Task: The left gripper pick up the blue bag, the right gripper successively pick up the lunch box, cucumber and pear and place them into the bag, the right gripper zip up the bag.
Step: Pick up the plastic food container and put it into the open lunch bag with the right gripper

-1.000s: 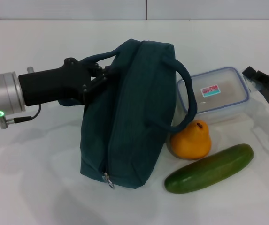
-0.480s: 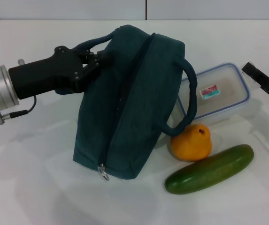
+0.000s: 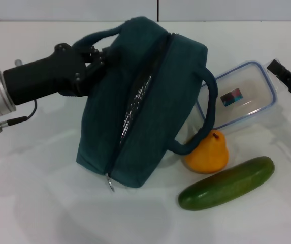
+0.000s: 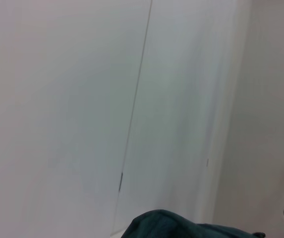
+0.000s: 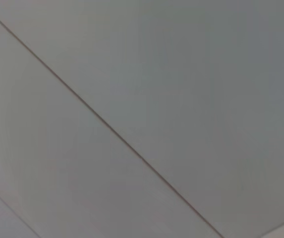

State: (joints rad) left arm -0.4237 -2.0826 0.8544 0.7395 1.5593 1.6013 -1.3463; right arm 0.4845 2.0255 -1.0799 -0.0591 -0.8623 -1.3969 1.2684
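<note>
In the head view my left gripper (image 3: pixel 95 58) is shut on the left side of the blue bag (image 3: pixel 155 101) and holds it up and tilted, with its lower end near the table. The bag's zip gapes partway and shows silver lining. The bag's top edge also shows in the left wrist view (image 4: pixel 171 225). The clear lunch box (image 3: pixel 241 96) with a blue-rimmed lid is held tilted behind the bag's far handle. The orange-yellow pear (image 3: pixel 207 152) stands beside the bag. The green cucumber (image 3: pixel 226 183) lies in front of the pear. My right gripper (image 3: pixel 287 80) is at the right edge, holding the lunch box.
The pear and cucumber rest on a white table (image 3: pixel 43 203) with a pale wall behind it. The zip pull (image 3: pixel 109 184) hangs at the bag's near lower corner. The right wrist view shows only wall panels.
My left gripper has risen and pulled back to the left, lifting and tilting the bag more. The zip has gaped open to show lining. The lunch box is now more tilted.
</note>
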